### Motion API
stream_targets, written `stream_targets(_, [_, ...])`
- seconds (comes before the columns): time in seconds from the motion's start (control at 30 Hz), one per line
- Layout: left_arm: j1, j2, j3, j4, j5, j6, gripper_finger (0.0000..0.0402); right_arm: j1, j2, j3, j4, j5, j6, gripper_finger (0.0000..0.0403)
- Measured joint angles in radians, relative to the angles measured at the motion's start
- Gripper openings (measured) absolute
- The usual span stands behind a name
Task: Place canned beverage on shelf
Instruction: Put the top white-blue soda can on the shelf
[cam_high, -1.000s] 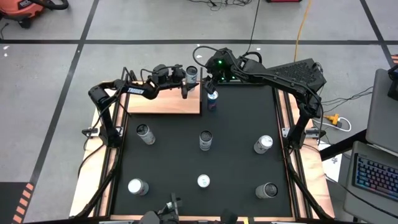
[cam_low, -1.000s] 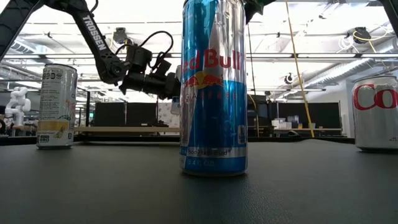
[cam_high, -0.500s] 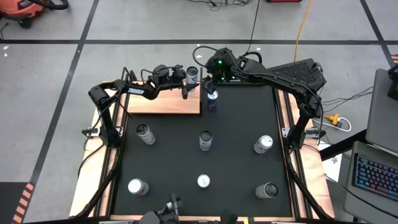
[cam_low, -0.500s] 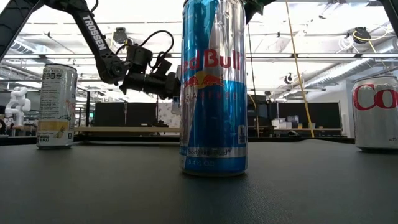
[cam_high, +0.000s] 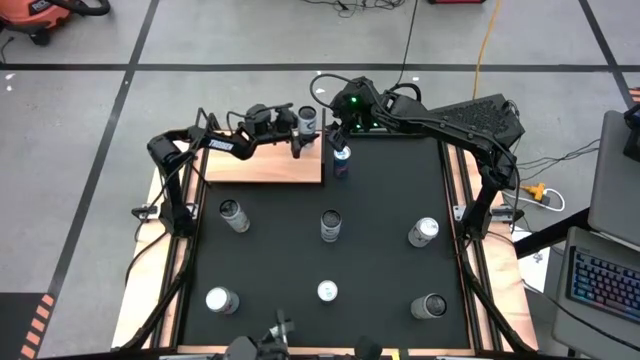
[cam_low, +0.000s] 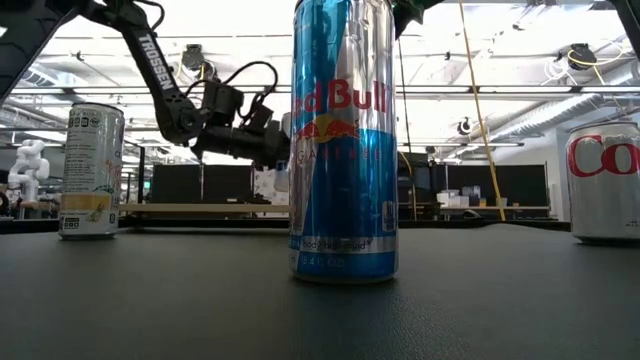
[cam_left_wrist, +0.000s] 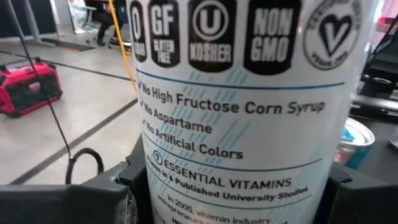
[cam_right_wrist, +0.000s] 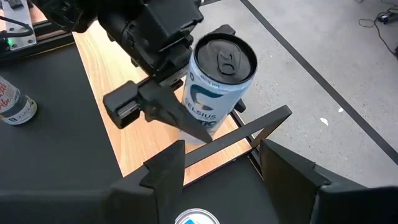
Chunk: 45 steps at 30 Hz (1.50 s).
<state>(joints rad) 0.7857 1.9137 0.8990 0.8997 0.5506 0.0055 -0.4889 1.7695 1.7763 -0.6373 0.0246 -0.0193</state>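
Celsius can sits upright between the jaws of the left gripper, clamped on its sides around its lower half. It hangs in the air above the shelf, over the board's far corner nearest the right arm. In the low view its base looks well clear of the wood, so the step in hand is, in my judgement, the lowering and release. To do it well, the left jaws should keep the can vertical and bring it straight down onto bare board. It would help to draw it a little back from the edge, because the thin black upright stands at that corner just beyond the can. A base that catches the upright or overhangs the edge could tip. The jaws should part only once the bottom rests flat, then back away level so a finger does not drag the can over. To the right, the right gripper waits just past that corner with its jaws apart and gripping nothing. Below and between them shows the top of a blue-topped can, which stands on the desk beside the shelf. That arm is best kept where it is, since the two grippers are near each other and a swing by either could knock the held can.
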Motion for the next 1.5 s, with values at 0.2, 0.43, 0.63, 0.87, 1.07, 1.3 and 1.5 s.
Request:
stream_targets(0.2, [-0.002, -0.002, 0.000, 0.011, 0.051, 0.004, 0.0261, 0.000, 0.000, 0.000, 0.000, 0.000, 0.000, 0.0187])
stream_targets(0.43, [-0.002, -0.002, 0.000, 0.010, 0.050, 0.000, 0.0261, 0.000, 0.000, 0.000, 0.000, 0.000, 0.000, 0.0187])
stream_targets(0.63, [-0.002, -0.002, 0.000, 0.006, 0.050, -0.001, 0.0261, 0.000, 0.000, 0.000, 0.000, 0.000, 0.000, 0.0187])
stream_targets(0.87, [-0.002, -0.002, 0.000, 0.000, 0.049, -0.026, 0.0261, 0.000, 0.000, 0.000, 0.000, 0.000, 0.000, 0.0187])
stream_targets(1.07, [-0.002, -0.002, 0.000, -0.004, 0.049, -0.022, 0.0261, 0.000, 0.000, 0.000, 0.000, 0.000, 0.000, 0.0187])
stream_targets(1.3, [0.000, -0.002, 0.000, 0.014, 0.048, -0.002, 0.0261, 0.000, 0.000, 0.000, 0.000, 0.000, 0.000, 0.0187])
stream_targets(1.5, [0.007, -0.002, 0.000, -0.001, 0.049, -0.018, 0.0261, 0.000, 0.000, 0.000, 0.000, 0.000, 0.000, 0.0187])
